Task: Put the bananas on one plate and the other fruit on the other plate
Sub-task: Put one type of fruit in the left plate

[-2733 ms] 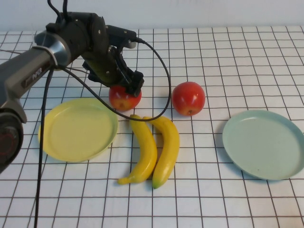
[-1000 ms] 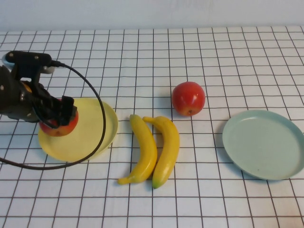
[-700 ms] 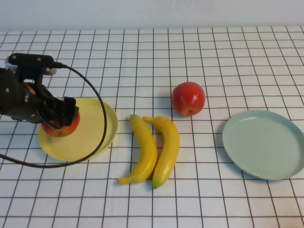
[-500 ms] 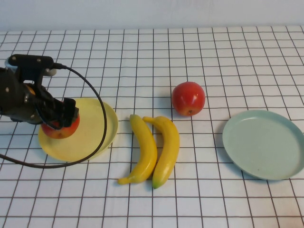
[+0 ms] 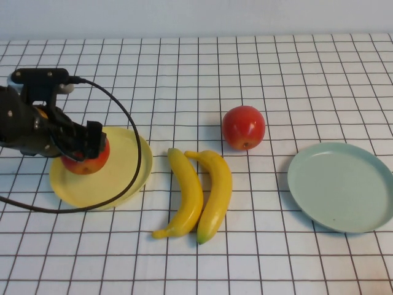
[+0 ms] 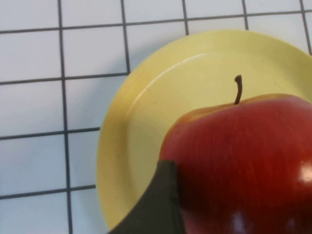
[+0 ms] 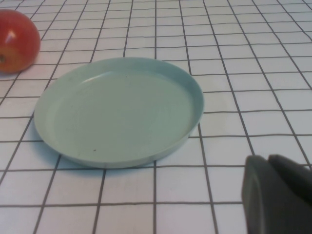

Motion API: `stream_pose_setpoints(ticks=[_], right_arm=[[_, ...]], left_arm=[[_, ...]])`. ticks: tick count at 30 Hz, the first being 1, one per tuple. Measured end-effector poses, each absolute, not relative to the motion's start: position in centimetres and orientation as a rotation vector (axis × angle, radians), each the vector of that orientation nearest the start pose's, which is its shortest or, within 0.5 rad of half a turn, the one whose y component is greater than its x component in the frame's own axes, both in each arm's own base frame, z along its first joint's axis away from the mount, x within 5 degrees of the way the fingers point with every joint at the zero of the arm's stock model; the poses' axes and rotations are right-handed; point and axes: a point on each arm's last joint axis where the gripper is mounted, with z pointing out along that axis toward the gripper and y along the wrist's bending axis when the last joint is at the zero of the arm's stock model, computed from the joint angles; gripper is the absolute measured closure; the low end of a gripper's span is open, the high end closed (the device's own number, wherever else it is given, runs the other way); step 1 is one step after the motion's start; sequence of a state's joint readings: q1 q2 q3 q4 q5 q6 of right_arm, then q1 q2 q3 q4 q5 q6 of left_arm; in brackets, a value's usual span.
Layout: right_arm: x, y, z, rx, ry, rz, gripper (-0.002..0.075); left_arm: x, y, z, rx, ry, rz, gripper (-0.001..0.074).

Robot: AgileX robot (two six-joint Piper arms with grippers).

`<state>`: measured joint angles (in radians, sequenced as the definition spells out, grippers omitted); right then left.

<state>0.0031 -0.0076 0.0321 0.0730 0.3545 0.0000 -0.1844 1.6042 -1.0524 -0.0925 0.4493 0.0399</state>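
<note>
Yellow plate: left pincer clamps apple | right pincer together beside blue-green plate

High view overlooks table; wrist views close.

White bench, ruled all over with a dark grid. Lying directly on it: pale yellow plate at the robot's left, pale blue-green plate at the right, well apart. Between them, two bananas side by side and touching, lengthwise toward the robot. Just beyond the bananas, a red apple resting on the grid.
</note>
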Motion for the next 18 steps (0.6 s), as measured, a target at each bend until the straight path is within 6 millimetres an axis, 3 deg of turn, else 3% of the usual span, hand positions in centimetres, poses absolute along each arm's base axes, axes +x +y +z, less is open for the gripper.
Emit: stream_pose_setpoints(ticks=[7, 18], right_arm=[[5.3, 0.2, 17.1, 0.043, 1.862, 0.073, 0.0743], [5.3, 0.2, 17.1, 0.043, 1.862, 0.073, 0.0743]], left_arm=[[33.6, -7.0, 21.7, 0.251, 2.551, -0.174, 0.0066], [33.8, -7.0, 21.7, 0.312, 2.528, -0.157, 0.0066]])
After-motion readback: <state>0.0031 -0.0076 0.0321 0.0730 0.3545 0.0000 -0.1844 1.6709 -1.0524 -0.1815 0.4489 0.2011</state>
